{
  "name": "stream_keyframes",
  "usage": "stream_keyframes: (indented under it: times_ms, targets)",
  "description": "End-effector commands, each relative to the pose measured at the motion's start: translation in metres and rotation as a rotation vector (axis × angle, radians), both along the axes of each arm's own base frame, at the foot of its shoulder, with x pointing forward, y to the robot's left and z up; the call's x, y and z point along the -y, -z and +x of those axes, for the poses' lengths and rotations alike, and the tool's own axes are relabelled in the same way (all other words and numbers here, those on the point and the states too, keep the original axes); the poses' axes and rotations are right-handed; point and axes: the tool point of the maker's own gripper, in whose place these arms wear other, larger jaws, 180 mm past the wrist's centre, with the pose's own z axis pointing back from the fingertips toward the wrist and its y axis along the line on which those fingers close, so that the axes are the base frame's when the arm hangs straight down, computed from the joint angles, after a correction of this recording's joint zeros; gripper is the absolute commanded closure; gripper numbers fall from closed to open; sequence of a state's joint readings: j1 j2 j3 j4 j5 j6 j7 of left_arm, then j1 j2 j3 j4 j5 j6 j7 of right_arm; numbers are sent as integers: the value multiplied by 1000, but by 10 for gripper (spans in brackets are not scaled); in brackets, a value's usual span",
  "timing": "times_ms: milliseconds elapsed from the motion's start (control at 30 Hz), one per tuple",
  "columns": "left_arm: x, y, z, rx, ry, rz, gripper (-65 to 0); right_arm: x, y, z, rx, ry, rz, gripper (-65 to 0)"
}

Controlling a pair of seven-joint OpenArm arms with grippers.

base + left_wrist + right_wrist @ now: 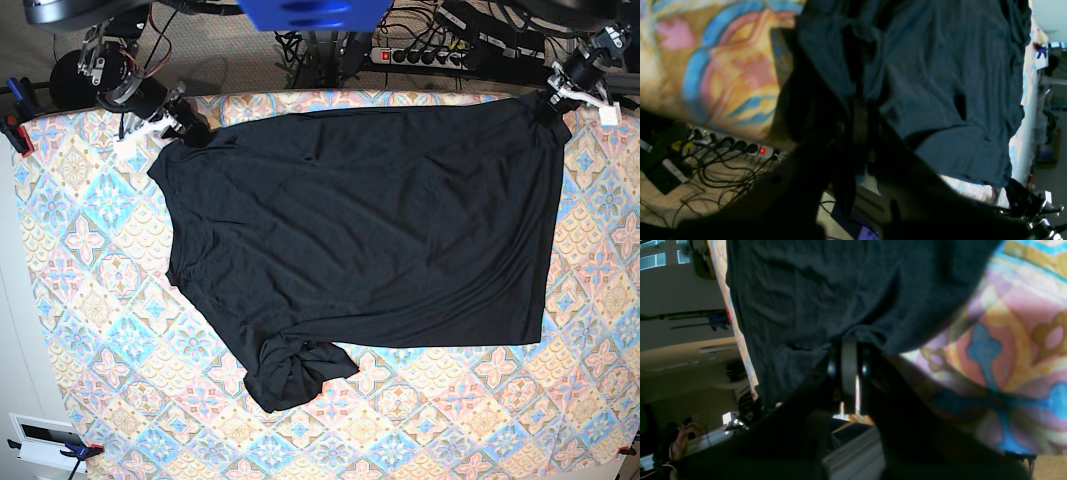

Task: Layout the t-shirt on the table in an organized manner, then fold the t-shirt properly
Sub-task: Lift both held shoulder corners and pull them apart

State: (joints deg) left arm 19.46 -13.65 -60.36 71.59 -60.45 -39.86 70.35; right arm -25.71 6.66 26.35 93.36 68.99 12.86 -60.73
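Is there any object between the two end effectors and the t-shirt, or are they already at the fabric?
Nothing visible stands between them. The left end effector is shut on one top corner of the t-shirt, and the right end effector is shut on the other. The shirt lies spread on the table.
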Motion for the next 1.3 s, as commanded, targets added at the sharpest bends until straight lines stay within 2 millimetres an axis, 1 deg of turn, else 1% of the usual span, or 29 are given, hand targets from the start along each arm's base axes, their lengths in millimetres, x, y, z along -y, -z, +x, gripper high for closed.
stream_keyframes:
  times_ms: [0,100,133,233,367,433,600,667,733,767,833,933,967,1067,1167,1267]
  targets:
    - [-8,-13,8,40,6,33,0,1,-10,6,36,-3,4,0]
    - [-6,-24,22,92,12,20,0,1,-10,6,37,-4,3,0]
    - [-4,-27,26,105,20,8,0,1,-12,8,44,-6,1,0]
    - [-2,-34,40,145,29,-6,0,1,-32,31,126,-18,-15,0]
    - [-1,-39,54,177,33,-6,0,-2,-59,49,216,-40,-43,0]
    - [0,-40,57,184,33,-8,0,-2,-71,61,262,-49,-58,0]
    - [-1,-46,73,222,26,-13,0,3,-84,82,315,-55,-78,0]
    - [0,-43,79,231,13,-42,0,5,-81,89,311,-46,-67,0]
    - [-6,-42,87,232,5,-51,0,13,-74,93,291,-40,-74,0]
    - [-7,-38,89,223,1,-64,0,14,-70,95,281,-41,-76,0]
    - [-6,-27,97,200,-43,-133,0,8,-65,102,270,-62,-74,0]
    - [-12,-19,104,168,-103,-211,0,-3,-63,114,274,-96,-75,0]
    - [-13,-17,107,169,-127,-231,0,-4,-60,115,266,-101,-78,0]
    - [-24,-20,117,191,-193,-243,0,-3,-47,112,226,-97,-65,0]
    - [-33,-20,120,185,-268,-264,0,-2,-35,108,189,-88,-54,0]
    - [-37,-23,130,188,-308,-292,0,4,-26,105,159,-80,-54,0]
